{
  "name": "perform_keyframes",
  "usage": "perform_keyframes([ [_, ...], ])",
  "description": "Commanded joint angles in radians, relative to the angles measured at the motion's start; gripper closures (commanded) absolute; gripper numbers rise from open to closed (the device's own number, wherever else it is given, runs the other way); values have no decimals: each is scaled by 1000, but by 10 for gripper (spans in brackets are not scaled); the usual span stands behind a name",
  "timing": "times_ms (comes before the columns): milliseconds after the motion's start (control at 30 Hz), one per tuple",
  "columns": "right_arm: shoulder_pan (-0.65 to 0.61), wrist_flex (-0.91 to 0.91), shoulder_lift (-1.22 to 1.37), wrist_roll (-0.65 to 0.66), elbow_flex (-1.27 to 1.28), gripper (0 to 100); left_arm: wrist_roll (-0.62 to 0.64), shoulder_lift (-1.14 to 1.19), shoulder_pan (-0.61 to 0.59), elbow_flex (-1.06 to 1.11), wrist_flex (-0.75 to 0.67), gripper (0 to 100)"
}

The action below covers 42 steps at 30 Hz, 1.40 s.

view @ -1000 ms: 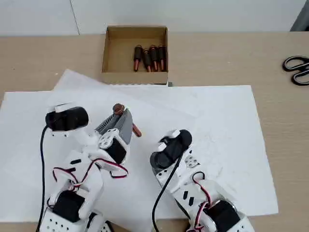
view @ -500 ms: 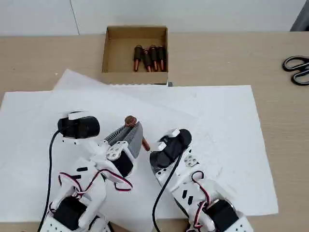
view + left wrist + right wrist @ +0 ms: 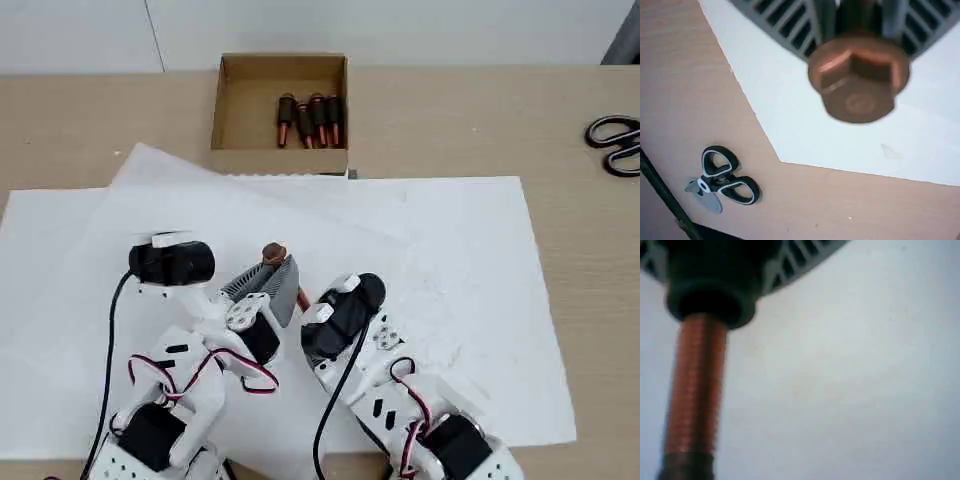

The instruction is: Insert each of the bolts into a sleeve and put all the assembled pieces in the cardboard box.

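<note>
My left gripper (image 3: 272,276) is shut on a copper bolt (image 3: 273,253) over the white paper. The hex head (image 3: 858,80) sticks out past the grey fingers (image 3: 785,17), and the threaded tip (image 3: 302,297) points toward the right arm. My right gripper (image 3: 715,262) is shut on a black sleeve (image 3: 710,292). The bolt's copper thread (image 3: 695,385) runs into the sleeve's mouth. In the high view the right arm's camera (image 3: 343,306) hides the sleeve. The cardboard box (image 3: 238,110) stands at the far edge of the table, with several assembled pieces (image 3: 310,120) inside.
White paper sheets (image 3: 440,270) cover the table in front of the arms. Black-handled scissors (image 3: 615,143) lie at the table's far right edge, and appear as scissors (image 3: 722,182) in the left wrist view. Bare wood lies on either side of the box.
My left gripper has carried the bolt to the right and nearer, toward the right arm. The right arm has shifted slightly left to meet it.
</note>
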Motion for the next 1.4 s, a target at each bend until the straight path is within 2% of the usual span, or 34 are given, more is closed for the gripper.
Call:
perform_keyframes([
  [0, -8, -38, -10, 0, -14, 995, 3, -15, 9, -8, 14, 995],
  [200, -8, -77, -10, 0, -12, 995, 3, -15, 63, -8, 78, 995],
  [600, -8, -77, -10, 2, -87, 995, -6, -11, 91, -8, 204, 995],
  [767, -8, -77, -10, 69, -94, 995, -64, -11, 94, 16, 239, 995],
  [967, -8, -77, -10, 71, -94, 995, -95, -15, 184, 30, 293, 995],
  [1300, -8, -77, -10, 71, -94, 995, -101, -15, 161, 28, 290, 994],
  [1367, -8, -77, -10, 71, -94, 995, -101, -17, 144, 25, 290, 964],
])
